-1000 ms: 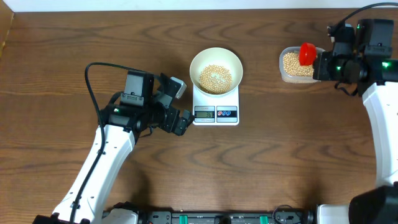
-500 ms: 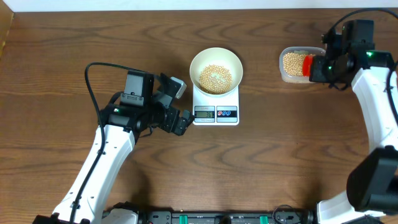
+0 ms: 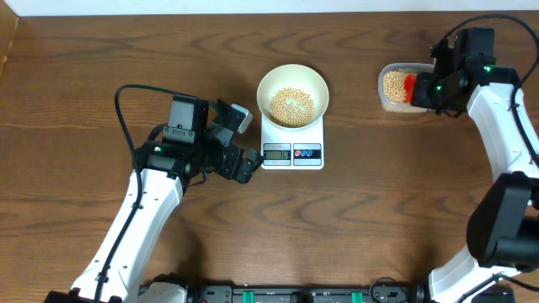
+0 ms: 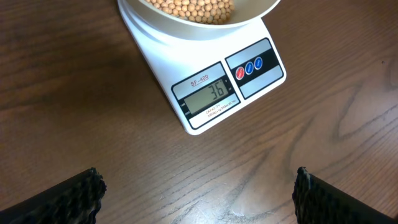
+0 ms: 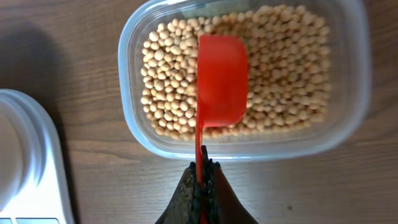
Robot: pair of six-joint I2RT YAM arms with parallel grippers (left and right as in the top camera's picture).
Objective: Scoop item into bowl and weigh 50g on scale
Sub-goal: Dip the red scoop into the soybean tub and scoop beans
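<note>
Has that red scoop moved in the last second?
Yes. The red scoop has shifted from the clear tub's far edge toward its middle, over the beans.

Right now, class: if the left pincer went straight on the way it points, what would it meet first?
Probably the scale, near its display: it lies straight ahead of the open left pincer, with only bare table before it. The pincer's height is unclear, so it might pass over.
</note>
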